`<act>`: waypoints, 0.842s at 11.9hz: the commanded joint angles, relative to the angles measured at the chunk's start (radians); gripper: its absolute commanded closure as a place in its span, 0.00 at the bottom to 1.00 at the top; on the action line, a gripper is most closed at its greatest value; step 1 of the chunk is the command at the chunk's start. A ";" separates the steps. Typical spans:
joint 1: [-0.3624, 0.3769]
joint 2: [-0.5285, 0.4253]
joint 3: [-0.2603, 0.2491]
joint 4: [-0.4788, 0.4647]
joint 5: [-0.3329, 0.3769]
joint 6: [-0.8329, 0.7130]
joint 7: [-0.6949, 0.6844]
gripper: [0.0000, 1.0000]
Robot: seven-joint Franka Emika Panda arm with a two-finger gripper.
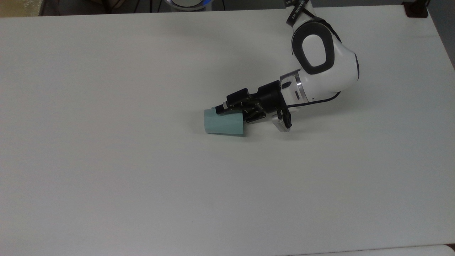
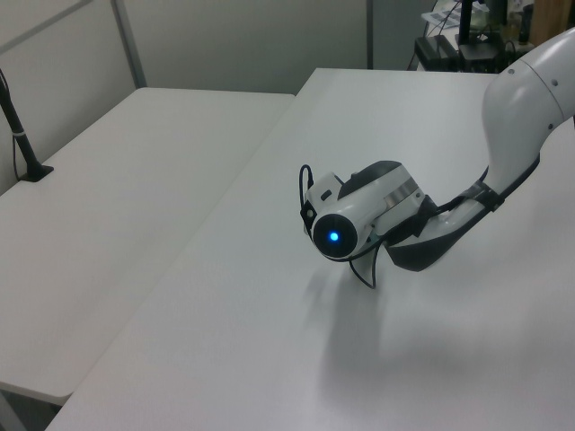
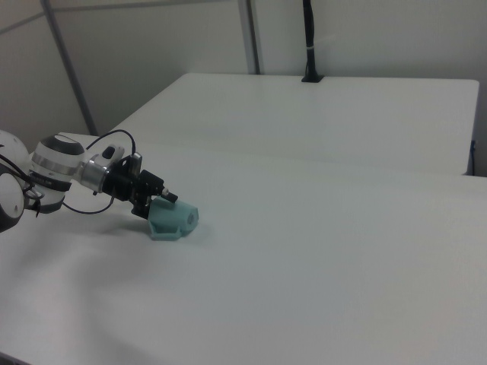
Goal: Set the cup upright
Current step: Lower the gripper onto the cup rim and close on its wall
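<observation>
The cup (image 1: pixel 224 122) lay on its side near the middle of the white table (image 1: pixel 106 160), not yet righted, while the tool (image 1: pixel 233 111), fingers parted, straddled the rim's upper wall without visibly clamping it, leaving grasp and tipping upright undone.

We see bare white table (image 1: pixel 142 177) across the top view's left and lower frame, the tipped cup (image 1: pixel 224 124) at centre, the arm (image 1: pixel 320 64) crowding its upper right
</observation>
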 commanded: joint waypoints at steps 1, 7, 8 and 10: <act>0.008 -0.010 -0.004 -0.032 -0.018 0.023 0.015 1.00; 0.007 -0.013 -0.004 -0.047 -0.006 0.083 -0.009 1.00; 0.004 -0.024 -0.002 -0.036 -0.003 0.083 -0.009 1.00; -0.006 -0.076 -0.002 -0.036 0.043 0.083 -0.006 1.00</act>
